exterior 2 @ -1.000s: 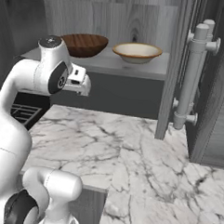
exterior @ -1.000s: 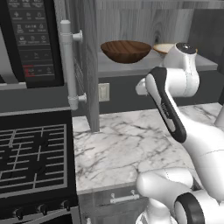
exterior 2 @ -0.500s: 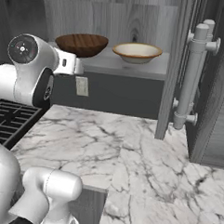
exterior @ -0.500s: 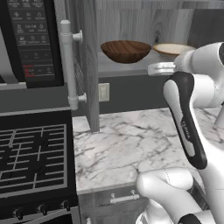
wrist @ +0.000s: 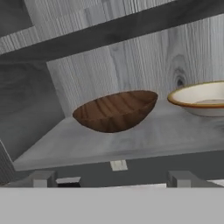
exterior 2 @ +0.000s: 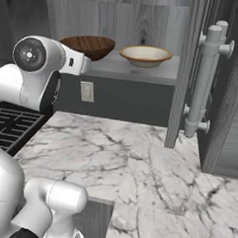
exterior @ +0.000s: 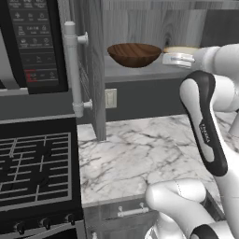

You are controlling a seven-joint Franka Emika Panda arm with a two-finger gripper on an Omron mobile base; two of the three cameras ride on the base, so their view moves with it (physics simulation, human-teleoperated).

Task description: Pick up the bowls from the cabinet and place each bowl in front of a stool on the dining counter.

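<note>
Gripper (wrist: 111,178) has its jaws wide apart, nothing between them; fingertips (wrist: 42,178) poke up at the bottom of the hand view, aimed at the cabinet shelf (wrist: 131,135). Both tips sit below the shelf's front edge, short of it.

Straight ahead, on the shelf: wooden bowl (wrist: 115,110), dark brown w/ grain, upright, roughly centred between the tips. To its right on the same shelf, cream bowl (wrist: 201,99) w/ brown rim, part cut off by the frame edge. The two bowls are near each other, not touching.

Left base view: wooden bowl (exterior: 134,54) sits on the shelf, the arm's hand end just beside it at bowl height; cream bowl (exterior: 181,49) mostly hidden behind the arm. Right base view: wooden bowl (exterior 2: 88,46) partly behind the arm, cream bowl (exterior 2: 145,55) in full sight.

Cabinet door (exterior 2: 211,86) stands open w/ its bar handle (exterior 2: 205,81) facing out. Below: marble worktop (exterior: 140,154), wall outlet (exterior: 110,98). Stove (exterior: 35,163) and microwave (exterior: 35,44) at left of the left base view.
</note>
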